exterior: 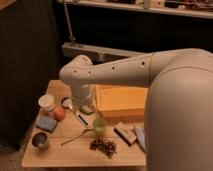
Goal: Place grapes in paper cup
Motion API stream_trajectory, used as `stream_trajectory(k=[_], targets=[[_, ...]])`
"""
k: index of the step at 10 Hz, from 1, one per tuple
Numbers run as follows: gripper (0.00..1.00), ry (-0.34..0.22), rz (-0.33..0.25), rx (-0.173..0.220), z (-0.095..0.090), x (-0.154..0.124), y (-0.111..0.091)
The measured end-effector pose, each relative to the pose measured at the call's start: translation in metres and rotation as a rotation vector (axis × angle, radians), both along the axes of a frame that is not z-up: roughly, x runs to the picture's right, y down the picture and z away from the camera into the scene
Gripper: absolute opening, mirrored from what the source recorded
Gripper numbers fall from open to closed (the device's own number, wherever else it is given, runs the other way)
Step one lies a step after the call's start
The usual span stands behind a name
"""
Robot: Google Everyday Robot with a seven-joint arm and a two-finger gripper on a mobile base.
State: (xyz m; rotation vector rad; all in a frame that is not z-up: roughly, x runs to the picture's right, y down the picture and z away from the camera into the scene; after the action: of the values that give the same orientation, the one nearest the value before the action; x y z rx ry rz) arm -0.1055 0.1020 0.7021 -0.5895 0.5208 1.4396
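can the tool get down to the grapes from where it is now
Probably yes. The tool hangs above the table, behind the grapes, which lie uncovered near the front edge; only the green cup stands roughly between.

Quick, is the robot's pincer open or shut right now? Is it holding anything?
Pincer: open, holding nothing, hanging over the table just behind the green cup. The grapes lie on the table, untouched.

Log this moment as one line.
claw: open, between paper cup and yellow box | grapes: on table, untouched | paper cup: upright, left
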Motion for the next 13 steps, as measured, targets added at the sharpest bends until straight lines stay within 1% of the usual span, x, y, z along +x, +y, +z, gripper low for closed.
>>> stream_trajectory(k=[2,3,4,5,6,7,8,9,10,11,13], targets=[[0.65,0.001,0.056,0.026,-0.013,0.012,-0.003],[0.65,0.001,0.092,0.040,-0.026,0.023,-0.006],[0.65,0.002,0.152,0.051,-0.042,0.040,-0.007],[0.65,0.001,0.209,0.055,-0.056,0.055,-0.005],[0.65,-0.002,0.241,0.052,-0.064,0.063,-0.001],[0.65,-0.016,0.275,0.039,-0.071,0.066,0.006],[0.65,-0.028,0.315,0.008,-0.075,0.073,0.021],[0.65,-0.035,0.336,-0.021,-0.071,0.077,0.034],[0.65,-0.041,0.348,-0.039,-0.067,0.080,0.045],[0.65,-0.046,0.367,-0.059,-0.060,0.089,0.063],[0.65,-0.038,0.379,-0.061,-0.059,0.100,0.077]])
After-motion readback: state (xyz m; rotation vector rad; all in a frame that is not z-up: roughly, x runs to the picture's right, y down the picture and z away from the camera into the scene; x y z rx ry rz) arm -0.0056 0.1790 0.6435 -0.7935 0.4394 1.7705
